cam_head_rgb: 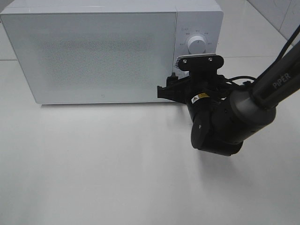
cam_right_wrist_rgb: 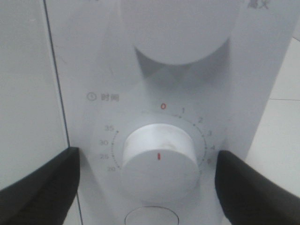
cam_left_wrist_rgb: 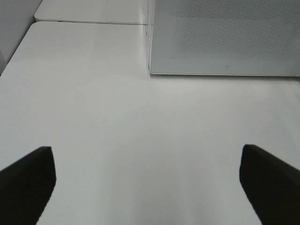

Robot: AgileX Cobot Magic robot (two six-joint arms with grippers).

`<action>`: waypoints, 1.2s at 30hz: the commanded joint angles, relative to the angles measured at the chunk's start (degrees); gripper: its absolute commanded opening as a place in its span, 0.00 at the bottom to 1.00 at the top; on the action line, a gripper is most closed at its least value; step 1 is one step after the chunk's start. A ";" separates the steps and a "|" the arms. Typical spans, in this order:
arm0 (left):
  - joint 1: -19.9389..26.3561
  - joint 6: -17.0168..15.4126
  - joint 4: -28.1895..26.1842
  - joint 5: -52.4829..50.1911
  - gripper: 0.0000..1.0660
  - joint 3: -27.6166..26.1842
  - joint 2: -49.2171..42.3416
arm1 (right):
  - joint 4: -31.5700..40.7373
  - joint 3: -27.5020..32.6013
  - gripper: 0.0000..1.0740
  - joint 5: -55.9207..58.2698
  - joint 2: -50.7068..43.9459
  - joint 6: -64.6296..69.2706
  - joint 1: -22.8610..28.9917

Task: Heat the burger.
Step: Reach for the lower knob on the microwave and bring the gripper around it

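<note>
**As the right gripper brackets the timer dial, the burger is out of sight**

While the microwave [cam_head_rgb: 103, 51] stands on the white table [cam_head_rgb: 93, 164] with its door [cam_head_rgb: 93, 54] shut, the burger shows in none of the three views. The door's speckled, frosted panel lets nothing through, so I cannot tell whether the burger is inside or somewhere outside the frames.

From the high camera, the right arm reaches in from the right side, and its wrist is raised to the control panel at the right end of the microwave. It sits just below the upper knob [cam_head_rgb: 196, 45] and hides the lower part of the panel.

Seen from the right wrist, the right gripper [cam_right_wrist_rgb: 150, 187] is spread wide. One of its dark fingers [cam_right_wrist_rgb: 42, 185] lies on each side of the timer dial [cam_right_wrist_rgb: 159, 161]. A strip of white panel shows between each finger and the dial, so neither one touches it and nothing is pinched. The red mark on the dial lines up with the red 0 at the top of the scale. Part of a round button [cam_right_wrist_rgb: 152, 216] shows just beneath the dial.

The left gripper [cam_left_wrist_rgb: 147, 183] appears only in its own wrist view. It is also spread wide and holds nothing, and bare table lies between its two fingers [cam_left_wrist_rgb: 28, 183]. It is well apart from the microwave, whose lower front edge and near corner show beyond it.
</note>
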 commanded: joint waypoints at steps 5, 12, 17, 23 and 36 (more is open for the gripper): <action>0.06 0.06 0.17 -0.29 0.94 0.17 -1.03 | -0.06 -0.97 0.71 -3.72 -0.06 -1.09 -0.29; 0.06 0.06 0.17 -0.29 0.94 0.17 -1.03 | 1.26 -0.97 0.71 -5.56 -0.11 -1.49 -0.29; 0.06 0.06 0.17 -0.29 0.94 0.17 -1.03 | 1.15 -0.97 0.71 -5.90 -1.38 -1.60 -0.29; 0.06 0.06 0.17 -0.29 0.94 0.17 -1.03 | 1.15 -0.92 0.71 -5.84 -1.89 -1.55 -0.29; 0.06 0.06 0.17 -0.29 0.94 0.17 -1.03 | 1.15 -0.92 0.33 -7.51 -1.89 -1.55 -0.29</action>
